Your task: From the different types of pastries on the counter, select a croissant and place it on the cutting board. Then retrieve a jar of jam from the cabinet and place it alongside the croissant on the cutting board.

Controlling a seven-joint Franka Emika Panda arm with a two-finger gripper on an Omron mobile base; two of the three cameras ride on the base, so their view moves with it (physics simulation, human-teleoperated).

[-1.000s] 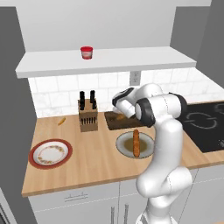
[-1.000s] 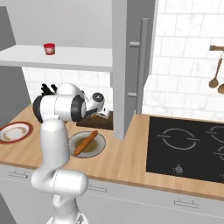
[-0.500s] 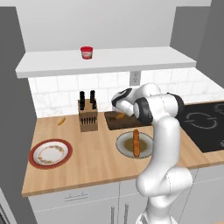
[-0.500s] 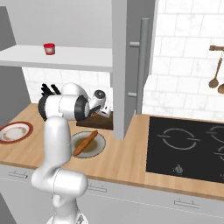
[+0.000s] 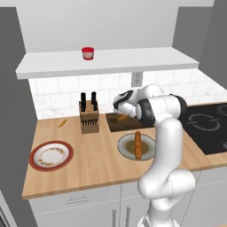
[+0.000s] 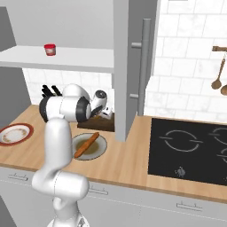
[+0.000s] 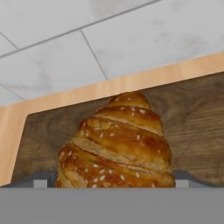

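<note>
The grey plate (image 5: 126, 148) just in front of the cutting board (image 5: 116, 124) holds the long bread stick (image 5: 137, 144). The red-rimmed plate (image 5: 51, 156), far to the left of the board, holds nothing. The jam jar (image 5: 88, 53) stands on the white shelf (image 5: 133, 61) above the board; I can read no label on it. My arm bends low over the board. My claw (image 7: 116, 184) has its fingertips on both sides of the croissant (image 7: 118, 144), which is at the board; whether it rests on the wood I cannot tell.
</note>
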